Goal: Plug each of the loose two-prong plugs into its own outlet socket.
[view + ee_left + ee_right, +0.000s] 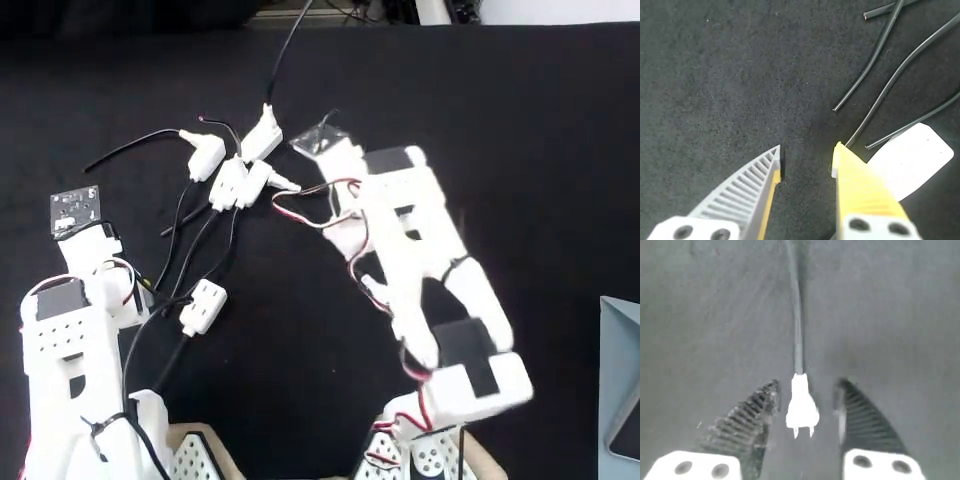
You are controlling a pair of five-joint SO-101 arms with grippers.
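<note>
Both sets of fingers (747, 417) stand released. Right gripper (806, 385) frames a two-prong plug (802, 410) lying on the worktop (700, 315), near its centre; left gripper (807, 160) hangs just beside a white outlet socket (912, 157). Risk: an off-centre closure could twist the plug or snag its cord (796, 315).

Bright, even light from overhead, black tabletop (560, 120) matte & soaking it up, white arm shells (420, 220) blown out in high view, rt wrist view paler, soft shadow beside plug (802, 410), dark shadow patch ahead of left pincer (807, 147) tips
</note>
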